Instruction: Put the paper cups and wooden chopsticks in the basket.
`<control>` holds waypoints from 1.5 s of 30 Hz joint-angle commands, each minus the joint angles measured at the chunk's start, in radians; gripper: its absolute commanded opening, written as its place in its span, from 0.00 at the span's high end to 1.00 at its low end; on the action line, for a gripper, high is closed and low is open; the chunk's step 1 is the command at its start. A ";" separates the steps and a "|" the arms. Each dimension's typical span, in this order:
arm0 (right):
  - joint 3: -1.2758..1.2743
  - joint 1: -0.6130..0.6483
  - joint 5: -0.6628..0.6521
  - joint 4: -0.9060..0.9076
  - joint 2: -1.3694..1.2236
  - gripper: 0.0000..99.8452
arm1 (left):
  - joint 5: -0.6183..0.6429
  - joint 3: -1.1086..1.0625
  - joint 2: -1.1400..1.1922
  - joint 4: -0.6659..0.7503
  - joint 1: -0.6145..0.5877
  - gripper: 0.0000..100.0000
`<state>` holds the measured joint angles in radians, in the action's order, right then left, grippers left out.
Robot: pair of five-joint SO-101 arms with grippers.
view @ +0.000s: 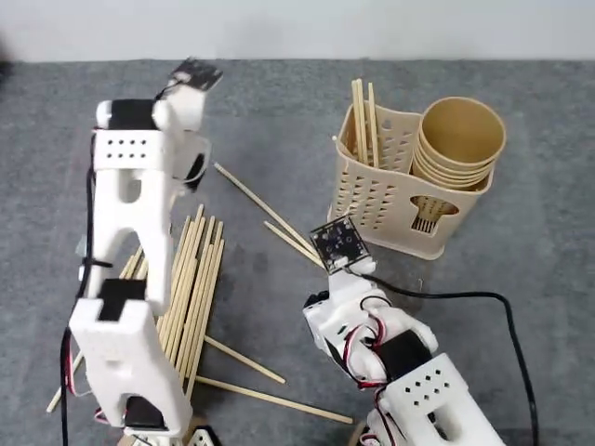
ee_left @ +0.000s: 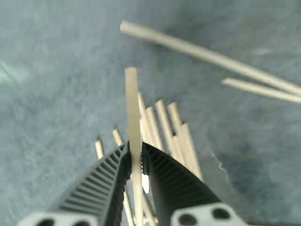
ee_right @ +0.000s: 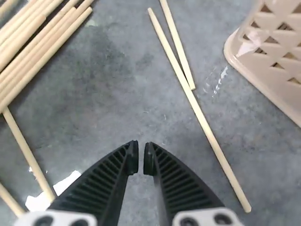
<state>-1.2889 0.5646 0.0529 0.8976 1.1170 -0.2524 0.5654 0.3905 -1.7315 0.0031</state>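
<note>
One wooden chopstick is clamped in the left pincer; the right pincer is closed, empty. Probable next move: carry it over the basket, then release.

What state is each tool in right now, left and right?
Left tool: closed on one wooden chopstick.
Right tool: closed, holding nothing.

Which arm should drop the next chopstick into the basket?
Left, probably. The left gripper is shut on a wooden chopstick, so it only needs carrying to the basket. The right gripper sits nearer the basket but is shut and empty.
</note>
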 commanded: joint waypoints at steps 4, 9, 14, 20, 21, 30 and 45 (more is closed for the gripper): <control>0.003 0.015 -0.031 -0.025 0.022 0.96 | 0.074 0.199 -0.199 -0.021 0.133 0.99; 0.002 0.015 -0.031 -0.025 0.022 0.96 | 0.074 0.427 -0.236 -0.018 0.221 0.99; 0.000 0.030 -0.031 -0.024 0.022 0.96 | 0.075 0.647 -0.235 0.064 0.279 0.99; -0.035 0.053 -0.031 -0.064 0.022 0.96 | 0.150 0.768 -0.235 0.267 0.377 0.99; -0.049 0.053 -0.031 -0.085 0.022 0.96 | 0.178 0.771 -0.235 0.298 0.399 0.99; -0.091 0.053 -0.031 -0.147 0.022 0.96 | 0.384 0.733 -0.196 0.410 0.549 0.99; -0.091 0.053 -0.031 -0.148 0.022 0.96 | 0.450 0.736 0.121 0.568 0.557 0.98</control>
<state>-1.3886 0.6107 0.0330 0.7718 1.1170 0.1649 1.2942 0.5056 -1.1991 0.5570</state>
